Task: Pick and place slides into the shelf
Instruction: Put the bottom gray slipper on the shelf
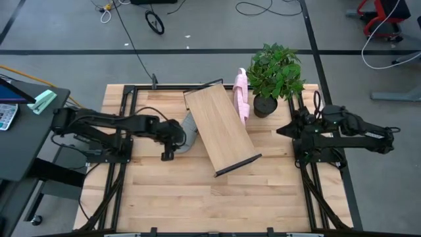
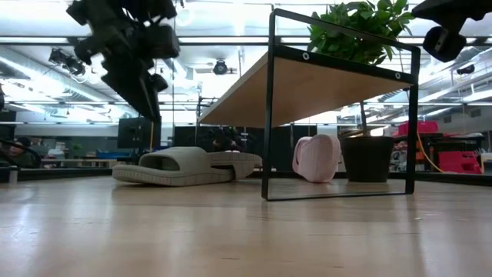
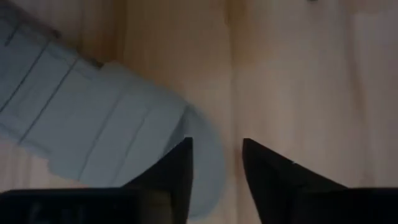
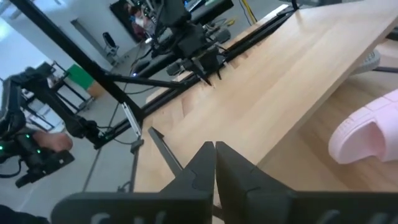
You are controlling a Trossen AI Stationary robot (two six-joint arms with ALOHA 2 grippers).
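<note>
grey slide | pale pink slide | light-wood shelf, black frame | green plant, dark pot

Robotics lab or open workshop hall. Grey concrete floor with taped lines and loose cables trailing across it. Plank surface bolted into a black metal frame that carries both arms. Low view looks into a wide room: exposed ceiling with strip lights, monitors and benches far back. Red equipment at one side. Potted plant as a prop.
</note>
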